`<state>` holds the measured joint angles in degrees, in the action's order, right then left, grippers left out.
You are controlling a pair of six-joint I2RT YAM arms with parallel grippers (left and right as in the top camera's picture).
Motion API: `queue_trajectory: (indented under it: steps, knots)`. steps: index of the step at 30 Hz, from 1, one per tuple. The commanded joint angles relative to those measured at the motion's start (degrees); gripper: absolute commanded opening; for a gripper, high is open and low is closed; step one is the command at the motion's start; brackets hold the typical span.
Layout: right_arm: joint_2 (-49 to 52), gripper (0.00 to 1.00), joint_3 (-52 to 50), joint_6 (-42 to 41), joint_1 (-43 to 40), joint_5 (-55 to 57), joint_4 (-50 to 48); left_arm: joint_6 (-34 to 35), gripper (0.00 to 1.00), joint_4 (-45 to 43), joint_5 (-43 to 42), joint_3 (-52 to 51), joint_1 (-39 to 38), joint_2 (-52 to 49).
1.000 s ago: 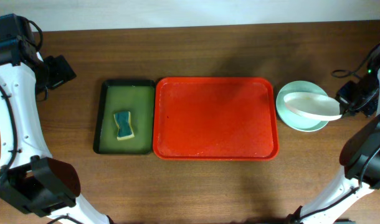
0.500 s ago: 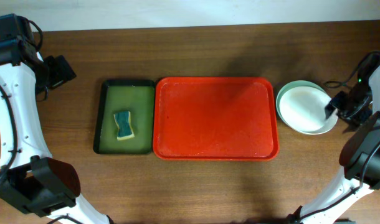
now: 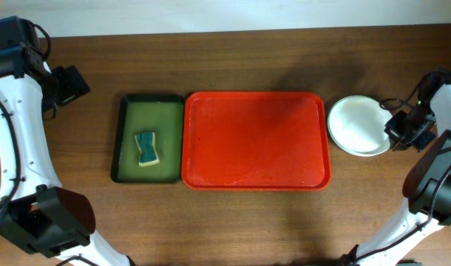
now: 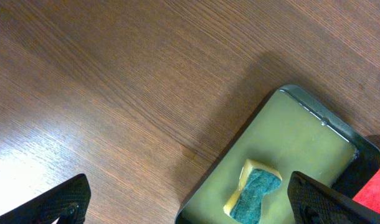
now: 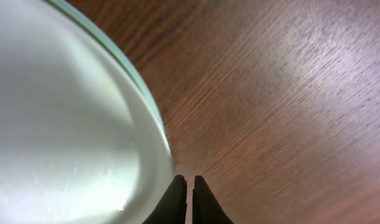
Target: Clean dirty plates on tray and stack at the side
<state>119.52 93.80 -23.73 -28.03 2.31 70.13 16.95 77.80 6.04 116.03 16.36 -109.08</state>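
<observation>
A dark brown wooden table point(image 3: 248, 222) with a fine, slanting grain fills nearly the whole overhead view, and a pale strip of wall point(image 3: 233, 13) runs along its far edge. Soft glare whitens the wood in both wrist views. The red tray point(image 3: 255, 140) lies at the middle of the table, its long side running left to right, and a narrower green tray point(image 3: 129, 118) with a black rim sits against its left edge, holding a blue and yellow sponge point(image 3: 146, 148). The plates point(image 3: 357, 125) rest stacked on the bare wood just right of the red tray, a white one on top and a pale blue-green rim showing beneath it; how many lie under it I cannot tell. The right gripper point(image 5: 189, 193) has its jaws pressed together on nothing, tips just beside the stack's right rim. The left gripper point(image 4: 189, 205) hangs over the wood near the far left corner of the green tray, jaws spread wide and holding nothing.
</observation>
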Motion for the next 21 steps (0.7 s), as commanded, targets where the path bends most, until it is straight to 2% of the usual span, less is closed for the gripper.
queue_trajectory:
  steps: [1, 3, 5, 6, 8, 10, 11, 15, 21]
  knots:
    - [-1.09, 0.24, 3.37, 5.14, 0.33, -0.74, 1.57, 0.55, 0.99, -0.11, 0.26, -0.11, 0.04, 0.33]
    - [-1.09, 0.39, 3.87, 6.14, 0.26, -0.76, 5.38, 0.55, 0.99, -0.11, 0.26, -0.11, 0.04, 0.33]
    - [-1.09, 0.68, 3.87, 6.16, 0.33, -3.67, 8.52, 0.55, 0.99, -0.11, 0.26, -0.11, 0.04, 0.35]
    - [-1.09, 0.72, 3.87, 7.21, 0.33, -6.03, 8.74, 0.55, 0.99, -0.11, 0.26, -0.11, 0.04, 0.33]
    - [-1.09, 0.73, 3.87, 20.81, 1.11, -13.27, 8.76, 0.55, 1.00, -0.11, 0.26, -0.11, 0.04, 0.33]
    - [-1.09, 0.78, 3.52, 27.50, 4.81, -13.18, 8.59, 0.55, 0.99, -0.11, 0.26, -0.11, 0.04, 0.33]
    - [-1.09, 1.00, 3.50, 28.24, 7.48, -11.76, 8.76, 0.55, 0.99, -0.13, 0.26, -0.11, 0.04, 0.33]
    - [-1.09, 0.99, 3.50, 28.22, 13.53, -9.35, 8.28, 0.55, 0.99, -0.13, 0.28, -0.11, 0.04, 0.33]
    - [-1.09, 0.99, 3.50, 28.20, 14.14, -9.35, 8.26, 0.55, 0.99, -0.11, 0.28, -0.11, 0.04, 0.33]
